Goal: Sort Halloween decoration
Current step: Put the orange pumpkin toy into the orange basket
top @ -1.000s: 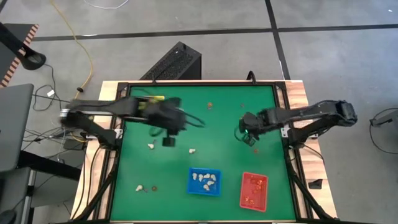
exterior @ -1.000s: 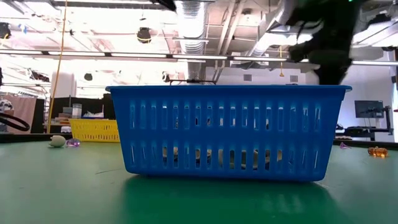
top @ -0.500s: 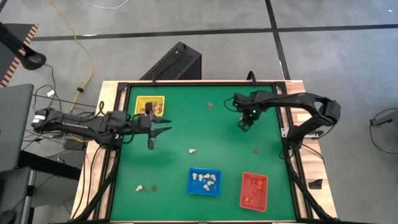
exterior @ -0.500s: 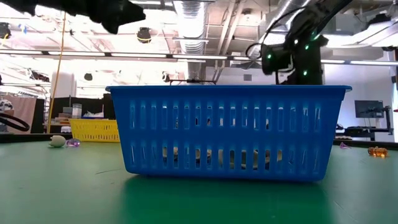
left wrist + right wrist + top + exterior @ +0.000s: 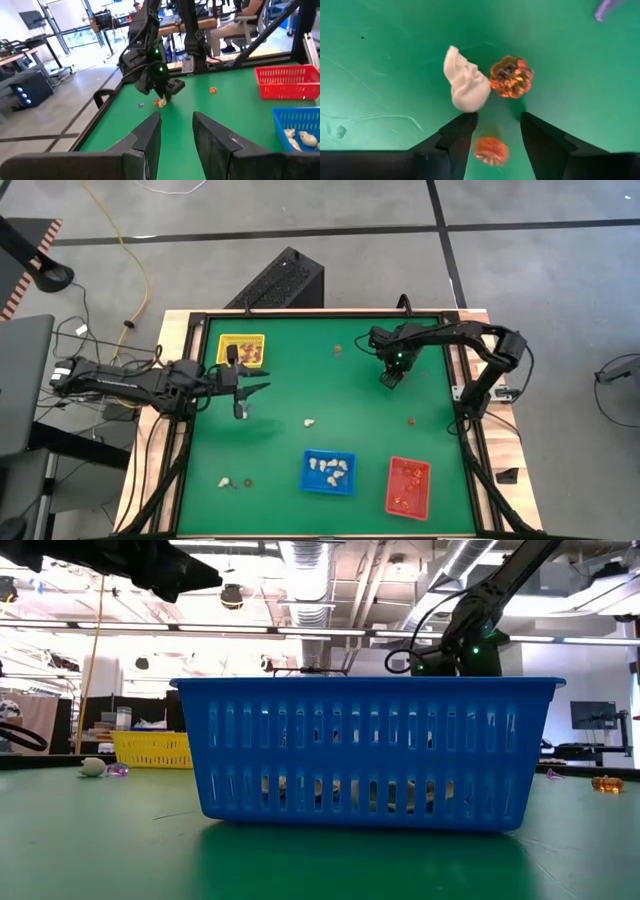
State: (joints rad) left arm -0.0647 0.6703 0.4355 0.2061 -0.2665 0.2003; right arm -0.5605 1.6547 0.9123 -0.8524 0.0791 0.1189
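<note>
Left arm: now stretched out from the table's left edge, no longer bent over the centre; left gripper (image 5: 243,401) sits just below the yellow tray (image 5: 243,350), nearer the left side.
Right arm: now folded toward the far edge; right gripper (image 5: 391,376) has moved down close to the table.
Right gripper fingers (image 5: 456,136): parted wider than before, above a cream skull trinket (image 5: 465,83) and an orange pumpkin trinket (image 5: 511,77).
</note>
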